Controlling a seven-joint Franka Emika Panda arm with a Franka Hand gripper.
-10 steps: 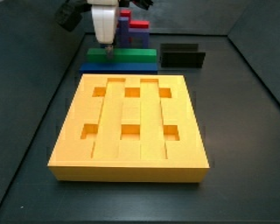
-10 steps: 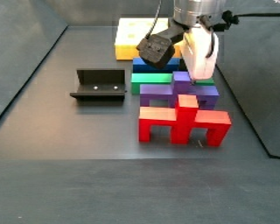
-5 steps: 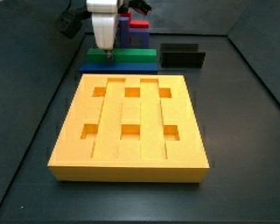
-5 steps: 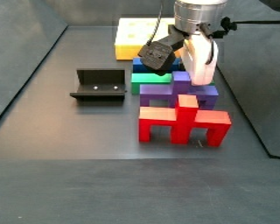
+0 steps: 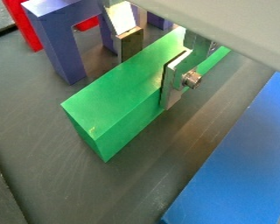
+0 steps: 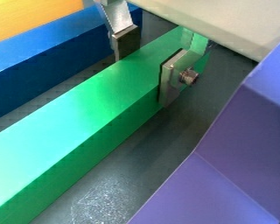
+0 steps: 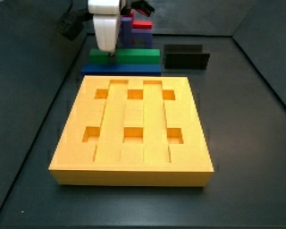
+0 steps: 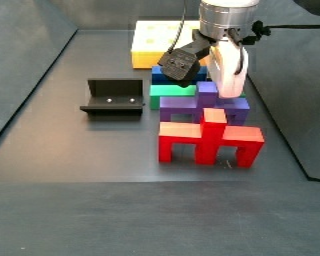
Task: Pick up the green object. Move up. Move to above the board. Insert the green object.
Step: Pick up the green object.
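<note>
The gripper (image 6: 149,54) stands low over the green object (image 6: 90,131), with one finger (image 6: 174,74) on each long side of the block. In both wrist views the silver plates straddle the block's width; the nearer plate lies flat against the green side face, while the farther finger (image 5: 129,41) stands at the opposite edge. Whether the pads are already squeezing the block or only bracketing it cannot be told, though the opening is about the block's width.

The green object (image 5: 136,92) lies flat on the dark bench (image 5: 166,166), running lengthwise away from the fingers. On one side of the fingers, just beside the block, lies a flat blue slab (image 6: 43,57); beyond it a strip of the yellow-orange board (image 6: 25,19) shows. On the other side of the fingers stands a purple piece (image 6: 241,149), close to the block.

In a side view the gripper (image 7: 105,43) hangs behind the board (image 7: 133,121), above the green object (image 7: 136,54) and the blue slab (image 7: 121,65). A red piece (image 8: 210,141) stands in front of the purple one (image 8: 190,100), and the dark fixture (image 8: 112,98) sits well apart from the fingers.
</note>
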